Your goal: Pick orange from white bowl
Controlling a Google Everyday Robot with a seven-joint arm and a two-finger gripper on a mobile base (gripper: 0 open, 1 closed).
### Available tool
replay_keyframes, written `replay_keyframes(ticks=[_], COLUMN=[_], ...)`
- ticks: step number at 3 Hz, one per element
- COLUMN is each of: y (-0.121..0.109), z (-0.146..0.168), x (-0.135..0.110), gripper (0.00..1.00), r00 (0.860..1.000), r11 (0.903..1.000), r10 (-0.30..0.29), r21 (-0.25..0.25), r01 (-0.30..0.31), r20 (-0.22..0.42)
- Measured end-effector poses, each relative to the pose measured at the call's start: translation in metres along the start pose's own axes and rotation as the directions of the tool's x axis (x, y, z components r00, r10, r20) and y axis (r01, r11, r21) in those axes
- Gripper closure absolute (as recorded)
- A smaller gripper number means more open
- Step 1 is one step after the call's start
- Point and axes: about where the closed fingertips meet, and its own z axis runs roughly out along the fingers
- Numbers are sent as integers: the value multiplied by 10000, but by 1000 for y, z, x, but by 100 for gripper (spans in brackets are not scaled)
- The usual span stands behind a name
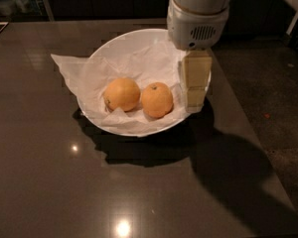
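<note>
Pincer (194,102) hangs over the rim of the white bowl (120,42), just beside the orange (157,99), which lies inside between it and a paler fruit (122,94); whether spread or pressed together, I cannot tell.

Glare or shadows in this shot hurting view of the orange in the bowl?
Camera view: dim room, two small glare spots on the dark table, both clear of the white bowl; bowl and arm shadows fall toward the camera. The orange is evenly lit; the gripper hangs just right of it, over the bowl's right side.
</note>
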Motion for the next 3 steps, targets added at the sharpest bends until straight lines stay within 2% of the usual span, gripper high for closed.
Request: replay_keyframes(ticks=[1,3], y=[-11,-25], z=[23,61], x=[-16,-26], gripper=[0,13], r00=[9999,10000], r11=[9985,9912], r10=[-148,69], r21=[-526,-1325], r01=[148,-60], r20=[5,61])
